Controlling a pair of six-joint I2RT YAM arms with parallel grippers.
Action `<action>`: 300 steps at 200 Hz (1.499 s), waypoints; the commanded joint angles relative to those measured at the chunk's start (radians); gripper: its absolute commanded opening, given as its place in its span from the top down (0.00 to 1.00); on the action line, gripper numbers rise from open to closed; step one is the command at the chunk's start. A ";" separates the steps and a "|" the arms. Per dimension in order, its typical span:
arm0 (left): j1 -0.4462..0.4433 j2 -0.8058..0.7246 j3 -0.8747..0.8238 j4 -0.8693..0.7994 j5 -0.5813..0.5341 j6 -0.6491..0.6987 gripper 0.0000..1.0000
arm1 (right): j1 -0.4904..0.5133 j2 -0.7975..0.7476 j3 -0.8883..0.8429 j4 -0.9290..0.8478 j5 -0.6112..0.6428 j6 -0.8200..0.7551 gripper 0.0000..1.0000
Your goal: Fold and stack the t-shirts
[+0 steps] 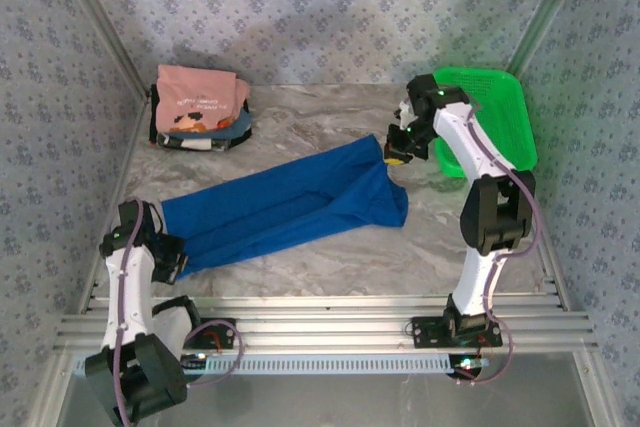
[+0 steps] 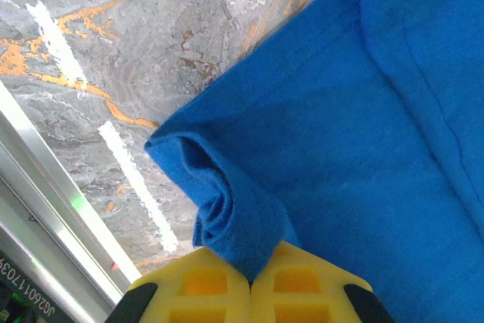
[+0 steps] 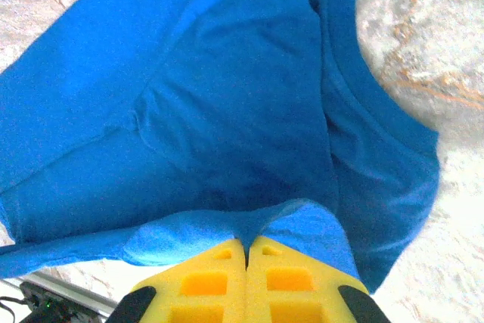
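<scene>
A royal-blue t-shirt [image 1: 290,205] lies stretched in a long diagonal band across the marble table, from near left to far right. My left gripper [image 1: 172,259] is shut on its near-left corner; in the left wrist view a bunched fold of blue cloth [image 2: 238,221] is pinched between the yellow fingers [image 2: 200,289]. My right gripper [image 1: 396,155] is shut on the far-right end, with the blue shirt [image 3: 227,111] hanging below the yellow fingers [image 3: 204,285] and its collar at the right. A stack of folded t-shirts [image 1: 200,109], salmon-pink on top of darker ones, sits far left.
A green mesh basket [image 1: 500,112] stands at the far right behind the right arm. Patterned walls enclose the table on three sides. An aluminium rail [image 1: 320,322] runs along the near edge. Bare marble [image 1: 330,122] lies between the stack and the basket.
</scene>
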 commanded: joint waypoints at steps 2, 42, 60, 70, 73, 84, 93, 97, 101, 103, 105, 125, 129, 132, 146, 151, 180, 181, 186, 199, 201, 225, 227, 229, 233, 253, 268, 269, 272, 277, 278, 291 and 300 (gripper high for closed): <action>0.019 0.043 0.022 0.031 -0.019 0.020 1.00 | 0.016 0.041 0.053 0.015 0.013 -0.017 1.00; 0.054 0.140 0.040 0.081 -0.012 0.037 1.00 | 0.044 0.105 0.106 0.023 0.028 -0.022 1.00; 0.067 0.178 0.054 0.093 -0.011 0.051 1.00 | 0.053 0.127 0.129 0.027 0.042 -0.027 1.00; 0.075 0.195 0.056 0.102 -0.008 0.057 1.00 | 0.056 0.137 0.139 0.030 0.048 -0.028 1.00; 0.076 0.200 0.058 0.105 -0.007 0.059 1.00 | 0.056 0.142 0.143 0.030 0.048 -0.029 1.00; 0.083 0.217 0.060 0.116 -0.003 0.061 1.00 | 0.058 0.154 0.153 0.034 0.052 -0.030 1.00; 0.088 0.231 0.064 0.123 0.000 0.064 1.00 | 0.058 0.164 0.163 0.034 0.056 -0.031 1.00; 0.089 0.238 0.066 0.125 0.002 0.066 1.00 | 0.058 0.168 0.166 0.035 0.057 -0.032 1.00; 0.089 0.244 0.068 0.127 0.003 0.065 1.00 | 0.059 0.172 0.172 0.034 0.058 -0.032 1.00; 0.090 0.246 0.070 0.128 0.003 0.068 1.00 | 0.059 0.174 0.174 0.034 0.060 -0.032 1.00; 0.090 0.249 0.072 0.129 0.005 0.068 1.00 | 0.058 0.175 0.177 0.034 0.060 -0.032 1.00; 0.094 0.270 0.086 0.137 0.005 0.074 1.00 | 0.058 0.192 0.199 0.040 0.061 -0.026 1.00; 0.096 0.274 0.089 0.138 0.007 0.076 1.00 | 0.059 0.196 0.202 0.040 0.061 -0.020 1.00; 0.098 0.278 0.091 0.141 0.008 0.077 1.00 | 0.059 0.200 0.206 0.040 0.060 -0.018 1.00; 0.100 0.299 0.103 0.148 0.016 0.082 1.00 | 0.059 0.214 0.230 0.039 0.058 -0.013 1.00; 0.102 0.307 0.108 0.151 0.016 0.084 1.00 | 0.060 0.220 0.239 0.039 0.061 -0.011 1.00; 0.102 0.359 0.126 0.179 0.030 0.093 1.00 | 0.064 0.252 0.284 0.046 0.067 0.019 1.00; 0.102 0.361 0.126 0.180 0.031 0.093 1.00 | 0.063 0.253 0.286 0.046 0.068 0.020 1.00; 0.102 0.371 0.129 0.183 0.033 0.094 1.00 | 0.065 0.258 0.294 0.045 0.069 0.018 1.00; 0.102 0.396 0.135 0.193 0.037 0.097 1.00 | 0.065 0.274 0.314 0.041 0.072 0.018 1.00; 0.102 0.400 0.135 0.194 0.037 0.099 1.00 | 0.066 0.277 0.316 0.041 0.072 0.018 1.00; 0.102 0.436 0.141 0.216 0.038 0.106 1.00 | 0.069 0.304 0.342 0.026 0.073 0.015 1.00; 0.102 0.440 0.141 0.217 0.037 0.106 1.00 | 0.068 0.306 0.342 0.025 0.074 0.014 1.00; 0.102 0.443 0.143 0.219 0.038 0.108 1.00 | 0.069 0.308 0.342 0.025 0.074 0.014 1.00; 0.102 0.451 0.145 0.223 0.040 0.108 1.00 | 0.068 0.309 0.342 0.024 0.074 0.013 1.00; 0.102 0.486 0.160 0.234 0.042 0.123 1.00 | 0.067 0.317 0.340 0.021 0.086 0.008 1.00; 0.102 0.514 0.172 0.237 0.039 0.139 1.00 | 0.064 0.323 0.339 0.023 0.091 0.009 1.00; 0.102 0.515 0.173 0.236 0.038 0.141 1.00 | 0.064 0.324 0.339 0.022 0.091 0.009 1.00; 0.102 0.522 0.175 0.237 0.039 0.144 1.00 | 0.064 0.326 0.339 0.024 0.091 0.009 1.00; 0.101 0.529 0.178 0.238 0.039 0.148 1.00 | 0.064 0.327 0.339 0.024 0.091 0.011 1.00; 0.101 0.531 0.178 0.239 0.040 0.149 1.00 | 0.064 0.327 0.339 0.025 0.091 0.012 1.00; 0.102 0.551 0.186 0.242 0.045 0.156 1.00 | 0.064 0.330 0.340 0.027 0.091 0.014 1.00; 0.102 0.560 0.192 0.246 0.046 0.160 1.00 | 0.063 0.331 0.339 0.027 0.094 0.014 1.00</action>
